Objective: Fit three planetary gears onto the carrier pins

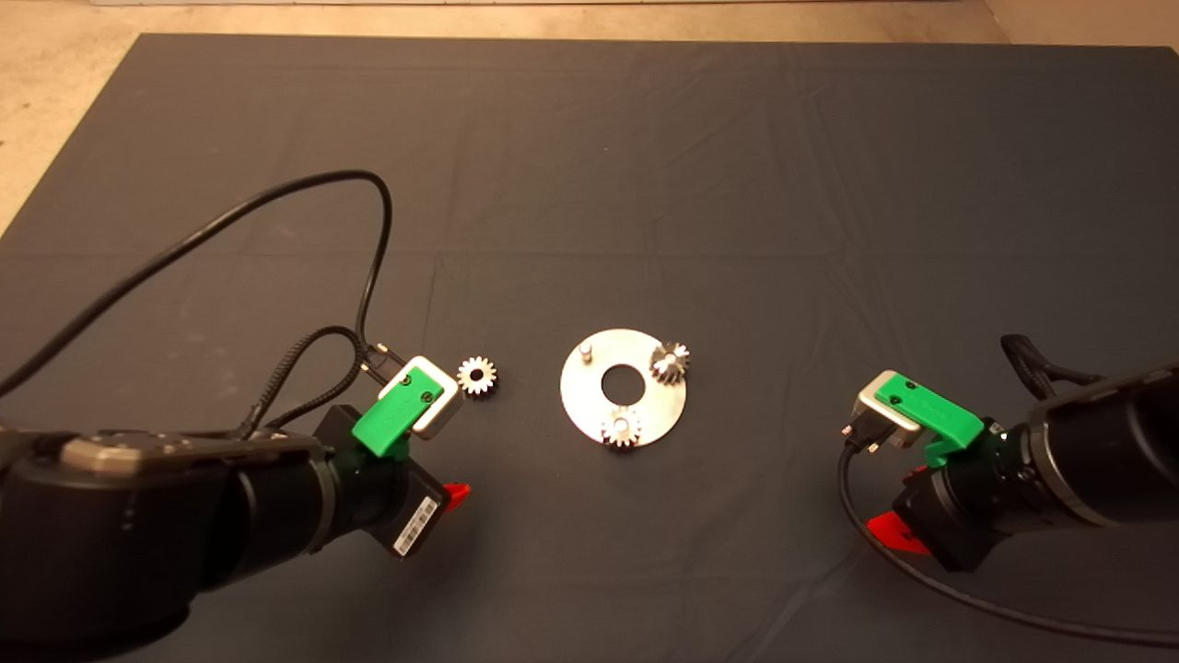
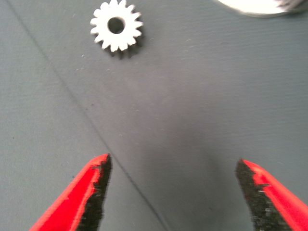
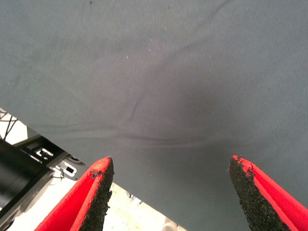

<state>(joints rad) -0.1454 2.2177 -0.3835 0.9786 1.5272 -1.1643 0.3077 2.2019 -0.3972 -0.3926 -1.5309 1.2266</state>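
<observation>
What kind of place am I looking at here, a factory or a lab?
Probably a robot test bench: a dark mat on a table, holding only a metal disc with small gears, and two open grippers, left and right, hovering.

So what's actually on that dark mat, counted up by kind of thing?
Gears: 3, with one loose on the mat, one on the disc's right pin, one on its near pin
Disc: 1
Pins: 3, only one bare
Grippers: 2, left and right, both open
Total: 9
</observation>
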